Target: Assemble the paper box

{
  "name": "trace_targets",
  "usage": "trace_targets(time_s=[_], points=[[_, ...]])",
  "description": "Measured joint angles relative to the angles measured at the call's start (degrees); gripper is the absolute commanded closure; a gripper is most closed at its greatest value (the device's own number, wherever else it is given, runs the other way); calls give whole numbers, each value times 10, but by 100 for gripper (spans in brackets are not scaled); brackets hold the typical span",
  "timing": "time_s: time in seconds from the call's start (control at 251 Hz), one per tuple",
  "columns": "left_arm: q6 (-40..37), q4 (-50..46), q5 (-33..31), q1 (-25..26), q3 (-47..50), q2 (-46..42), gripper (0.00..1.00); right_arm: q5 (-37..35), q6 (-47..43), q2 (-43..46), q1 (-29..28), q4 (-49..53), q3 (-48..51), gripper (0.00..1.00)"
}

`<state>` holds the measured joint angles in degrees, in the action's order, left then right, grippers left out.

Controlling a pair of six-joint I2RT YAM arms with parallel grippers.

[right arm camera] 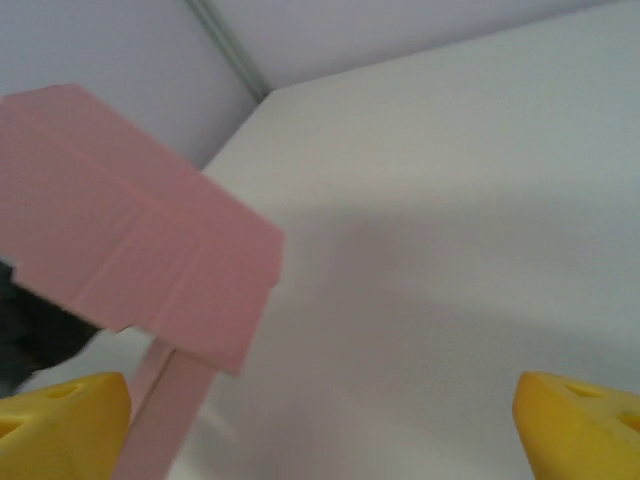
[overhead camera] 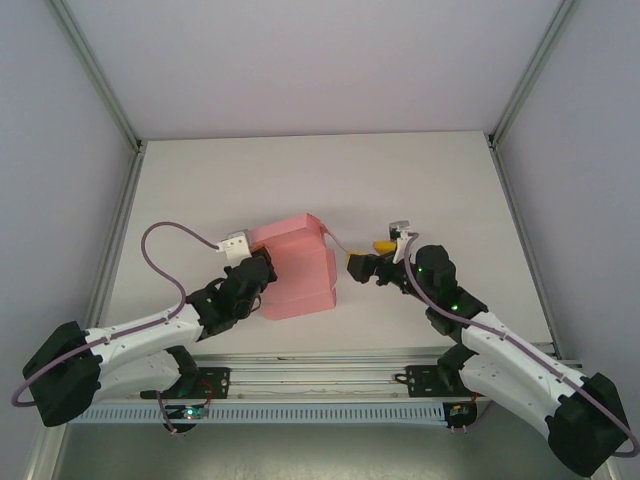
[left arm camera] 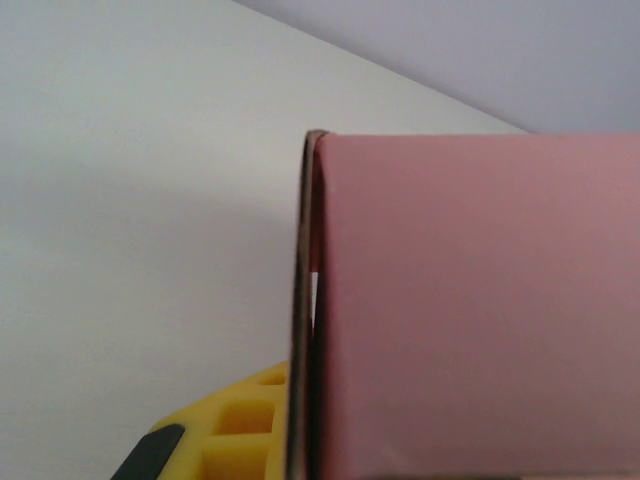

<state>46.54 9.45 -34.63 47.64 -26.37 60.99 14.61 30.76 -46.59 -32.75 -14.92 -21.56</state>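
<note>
The pink paper box (overhead camera: 298,265) sits partly folded at the table's middle, one panel raised and a flap pointing right. My left gripper (overhead camera: 262,272) is at its left side, shut on a thin card wall. In the left wrist view that wall's edge runs up beside one yellow finger (left arm camera: 235,430), and the paper box (left arm camera: 480,300) covers the right half, hiding the other finger. My right gripper (overhead camera: 368,258) stands open just right of the box, apart from it. In the right wrist view the paper box (right arm camera: 150,250) hangs upper left of the right gripper (right arm camera: 320,435), whose yellow fingertips (right arm camera: 60,425) are wide apart.
The white table (overhead camera: 450,200) has bare room behind and to the right of the box. Grey enclosure walls and aluminium posts (overhead camera: 100,80) bound it at the back and sides. A purple cable (overhead camera: 165,240) loops over the left arm.
</note>
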Motion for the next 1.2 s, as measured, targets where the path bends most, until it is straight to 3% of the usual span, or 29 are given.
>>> trace_targets(time_s=[0.315,0.615,0.758,0.938,1.201], points=[[-2,15,-1,0,0,2,100,117,135,-95,-7,-110,3,26],[-4,39,-1,0,0,19,100,147,173,-119,-19,-169,6,57],[-5,59,-1,0,0,19,100,157,186,-126,-19,-184,9,65],[-10,76,-15,-1,0,15,100,164,206,-123,-15,-194,21,100],[-12,108,-10,-1,3,11,100,199,308,-129,12,-278,47,100]])
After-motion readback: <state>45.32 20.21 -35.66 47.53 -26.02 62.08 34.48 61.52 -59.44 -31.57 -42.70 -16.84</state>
